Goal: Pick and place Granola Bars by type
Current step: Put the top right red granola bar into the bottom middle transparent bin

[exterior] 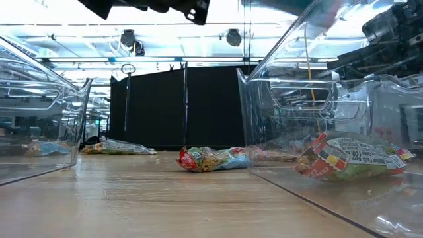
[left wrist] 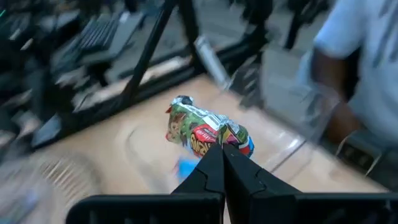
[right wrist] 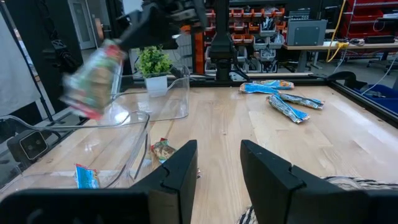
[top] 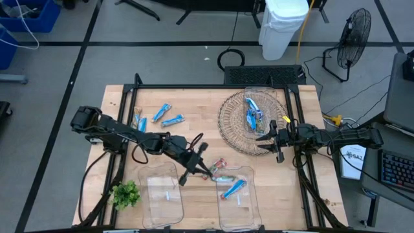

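The left jaws [left wrist: 222, 163] pinch a multicoloured bar [left wrist: 208, 132] by one end; it may slip free short of the bin [top: 249, 206]. The right jaws [right wrist: 219, 163] stand spread, empty

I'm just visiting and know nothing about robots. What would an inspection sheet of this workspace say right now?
Surface: wooden table, two clear plastic bins at the near edge, wicker basket on the right.
Job's things: blue granola bars loose on the table and in the basket; one blue bar in the right-hand bin; a multicoloured bar lies on the table.
Clutter: green leafy sprig.
Grippers: left end effector shut on a multicoloured granola bar, near the bins; right end effector open, empty, beside the basket.
Cables: several on the floor.
Surroundings: floor fan, white bin, a person's sleeve.
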`<state>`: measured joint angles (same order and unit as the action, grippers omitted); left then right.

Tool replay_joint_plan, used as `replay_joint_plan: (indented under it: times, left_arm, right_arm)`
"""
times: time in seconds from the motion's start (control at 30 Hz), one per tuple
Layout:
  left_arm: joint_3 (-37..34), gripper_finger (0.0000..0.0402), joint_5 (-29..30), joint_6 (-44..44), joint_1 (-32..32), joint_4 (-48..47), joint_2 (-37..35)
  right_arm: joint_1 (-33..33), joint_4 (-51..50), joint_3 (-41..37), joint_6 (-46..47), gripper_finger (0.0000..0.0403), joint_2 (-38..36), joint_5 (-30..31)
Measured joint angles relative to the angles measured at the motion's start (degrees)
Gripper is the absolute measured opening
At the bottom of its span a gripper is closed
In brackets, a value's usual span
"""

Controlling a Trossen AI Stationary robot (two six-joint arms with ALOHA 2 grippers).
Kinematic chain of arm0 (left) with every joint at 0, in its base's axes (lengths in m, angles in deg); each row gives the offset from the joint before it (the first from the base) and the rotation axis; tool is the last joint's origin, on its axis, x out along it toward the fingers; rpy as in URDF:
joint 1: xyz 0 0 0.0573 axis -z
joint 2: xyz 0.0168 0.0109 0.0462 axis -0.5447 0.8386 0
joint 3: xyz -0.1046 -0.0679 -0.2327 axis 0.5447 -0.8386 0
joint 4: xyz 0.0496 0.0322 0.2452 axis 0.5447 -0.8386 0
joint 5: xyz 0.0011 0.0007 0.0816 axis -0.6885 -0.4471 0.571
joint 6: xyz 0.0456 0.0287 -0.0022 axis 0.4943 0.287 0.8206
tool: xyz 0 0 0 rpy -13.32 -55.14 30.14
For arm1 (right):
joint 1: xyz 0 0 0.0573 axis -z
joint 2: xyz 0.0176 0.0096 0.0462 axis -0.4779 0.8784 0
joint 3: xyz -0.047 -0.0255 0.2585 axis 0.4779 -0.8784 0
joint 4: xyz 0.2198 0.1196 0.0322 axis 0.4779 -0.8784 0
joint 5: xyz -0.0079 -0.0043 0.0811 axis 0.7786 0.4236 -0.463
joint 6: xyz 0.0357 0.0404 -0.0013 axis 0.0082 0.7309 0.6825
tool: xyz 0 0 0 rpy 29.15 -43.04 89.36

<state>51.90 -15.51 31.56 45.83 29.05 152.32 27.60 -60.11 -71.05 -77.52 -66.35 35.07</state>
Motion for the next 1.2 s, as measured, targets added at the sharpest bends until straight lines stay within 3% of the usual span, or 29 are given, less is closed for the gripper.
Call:
replay_joint_plan:
  times: [0.13,0.53,1.2]
  left_arm:
    - [0.36,0.0000,-4.52,-2.09,-0.32,5.57,3.44]
    - [4.88,0.0000,-7.96,-3.83,-2.37,5.26,9.73]
    - [4.94,0.0000,-6.87,-4.08,-4.33,8.96,11.51]
  right_arm:
    - [0.00,0.00,0.00,0.00,0.0114,0.00,0.00]
    - [-0.01,-0.11,0.00,0.00,0.0114,0.02,0.02]
    - [-0.02,0.00,0.00,0.00,0.0114,0.00,0.00]
